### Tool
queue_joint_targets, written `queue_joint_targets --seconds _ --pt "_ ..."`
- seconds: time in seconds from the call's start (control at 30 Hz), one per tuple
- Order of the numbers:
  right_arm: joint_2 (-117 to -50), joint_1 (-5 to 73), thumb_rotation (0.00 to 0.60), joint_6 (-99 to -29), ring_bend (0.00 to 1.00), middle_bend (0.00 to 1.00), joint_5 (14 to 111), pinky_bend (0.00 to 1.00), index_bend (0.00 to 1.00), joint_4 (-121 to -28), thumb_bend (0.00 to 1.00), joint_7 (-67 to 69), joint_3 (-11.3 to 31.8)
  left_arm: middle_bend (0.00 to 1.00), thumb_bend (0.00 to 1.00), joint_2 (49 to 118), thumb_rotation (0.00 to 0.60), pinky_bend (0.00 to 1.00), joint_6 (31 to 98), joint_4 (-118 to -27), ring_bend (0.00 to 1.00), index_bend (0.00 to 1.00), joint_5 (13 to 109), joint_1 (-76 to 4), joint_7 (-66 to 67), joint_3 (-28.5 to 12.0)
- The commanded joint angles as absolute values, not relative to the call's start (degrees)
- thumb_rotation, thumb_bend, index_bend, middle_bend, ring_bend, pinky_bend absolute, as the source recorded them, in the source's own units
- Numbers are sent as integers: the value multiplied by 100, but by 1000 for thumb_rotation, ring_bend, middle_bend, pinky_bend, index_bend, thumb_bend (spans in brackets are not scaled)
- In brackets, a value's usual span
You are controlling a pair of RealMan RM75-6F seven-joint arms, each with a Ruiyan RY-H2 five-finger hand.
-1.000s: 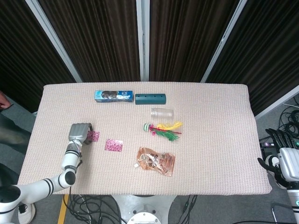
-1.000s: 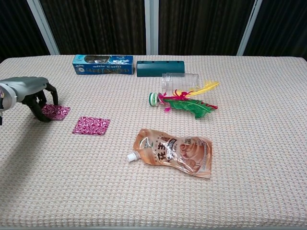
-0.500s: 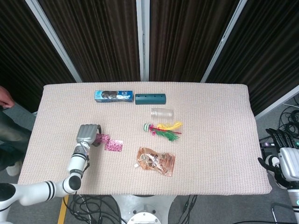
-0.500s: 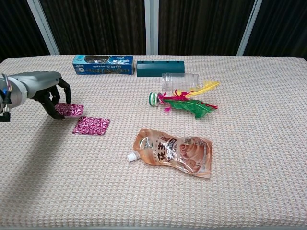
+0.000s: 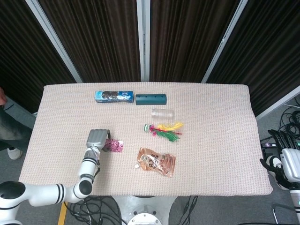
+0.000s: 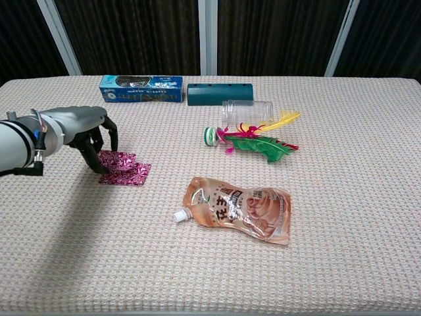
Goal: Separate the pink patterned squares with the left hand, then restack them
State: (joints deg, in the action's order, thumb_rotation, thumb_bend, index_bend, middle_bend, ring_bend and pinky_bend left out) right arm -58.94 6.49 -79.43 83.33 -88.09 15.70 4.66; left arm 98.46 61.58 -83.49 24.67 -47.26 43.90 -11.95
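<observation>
Silver-grey left hand (image 6: 92,131) with dark fingers, white arm, black joint bands

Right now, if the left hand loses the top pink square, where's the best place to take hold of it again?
Probably its left edge, coming from the left as the left hand now does. The top pink square lies nearly flat, overlapping the lower pink square, so only a thin edge offers purchase. The fingers sit at that left side, which juts past the lower square.

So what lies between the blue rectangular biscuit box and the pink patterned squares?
Only bare woven tablecloth. In the chest view nothing lies between the blue rectangular biscuit box and the pink patterned squares; the head view agrees.
</observation>
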Motion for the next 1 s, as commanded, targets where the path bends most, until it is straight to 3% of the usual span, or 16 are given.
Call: queue_joint_targets --seconds 0.03,1.0 --pt "-5906 646 600 -7942 26 87 8334 0 102 -8792 128 1590 461 880 256 9928 600 985 6290 -8423 915 516 2363 -4790 4470 -1257" --pt "-5922 625 600 -7907 26 87 8326 0 101 -8675 130 1713 435 879 256 10266 600 985 6383 -8263 914 482 1878 -4996 4826 -1329"
